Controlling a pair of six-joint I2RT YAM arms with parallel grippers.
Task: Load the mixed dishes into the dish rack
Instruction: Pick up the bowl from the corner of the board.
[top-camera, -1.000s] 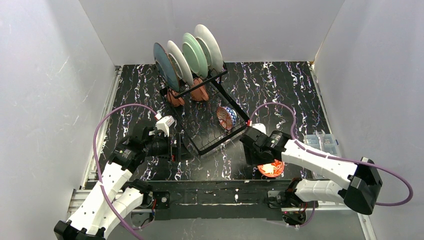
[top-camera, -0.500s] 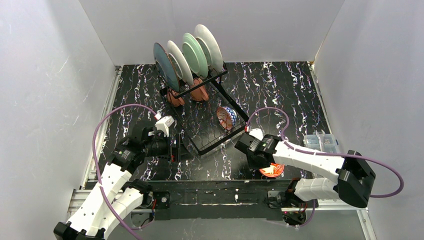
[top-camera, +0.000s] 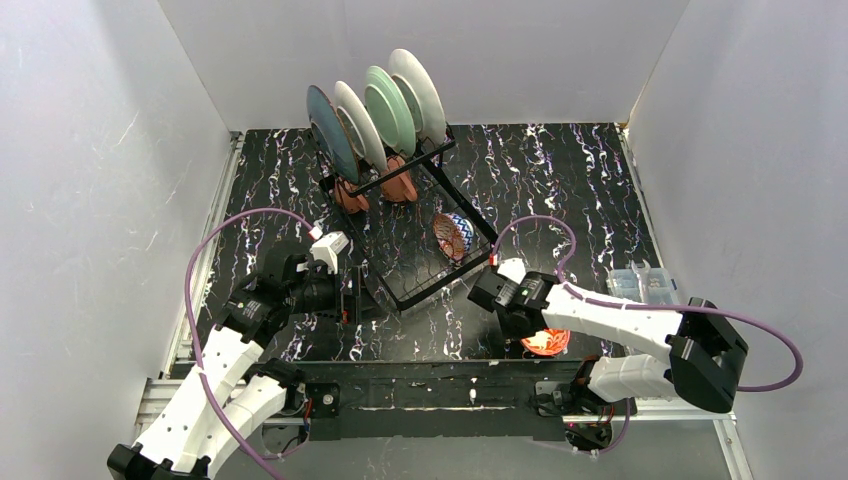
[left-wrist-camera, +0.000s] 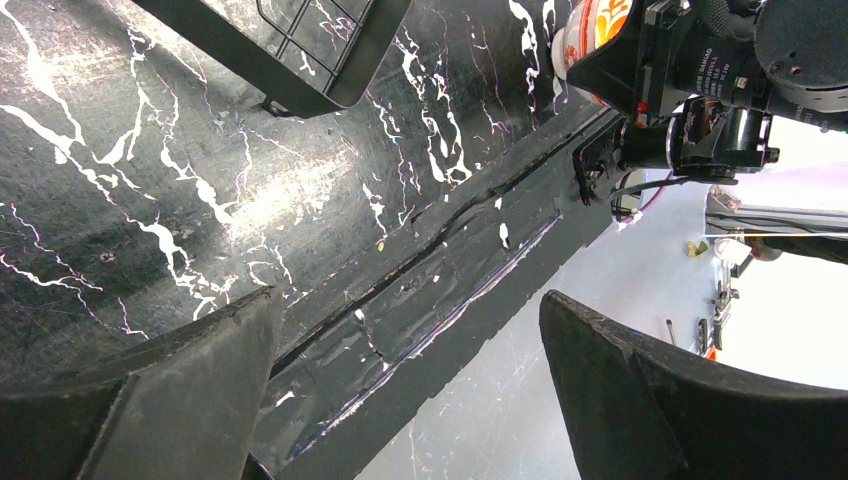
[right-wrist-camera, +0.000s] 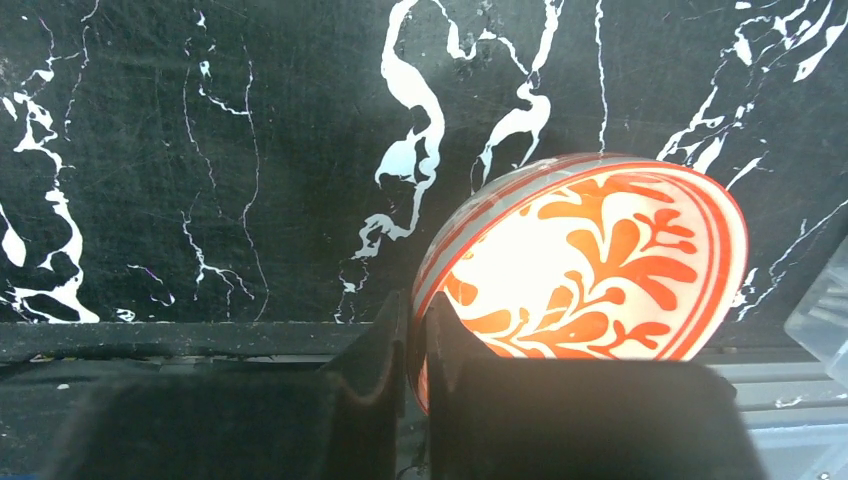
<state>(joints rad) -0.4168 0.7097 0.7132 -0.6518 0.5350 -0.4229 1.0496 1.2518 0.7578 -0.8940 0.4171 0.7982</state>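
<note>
I am seeing no word, number or brand that is showing clearly enough to read. Some tiny white printing is sitting on the black camera housing (left-wrist-camera: 700, 75) in the left wrist view, too blurred to make out. The small red-patterned bowl (right-wrist-camera: 600, 270) is carrying only ornament, no letters.

Plates: four, all upright in slots, at 12 o'clock on table (top-camera: 560, 190). These are dark teal plate (top-camera: 325, 135), whitish plate (top-camera: 356, 125), pale green plate (top-camera: 388, 108), white plate (top-camera: 420, 92).
Mugs: two, both terracotta; first mug (top-camera: 349, 194), second mug (top-camera: 401, 184).
Patterned bowls: two; rack bowl (top-camera: 452, 237) near centre, red bowl (top-camera: 546, 343) at 5 o'clock.
One dish rack (top-camera: 410, 265).
One clear plastic box (top-camera: 645, 284), at 3 o'clock.
Robot arms: two; left arm (top-camera: 225, 355), right arm (top-camera: 620, 320).
</note>
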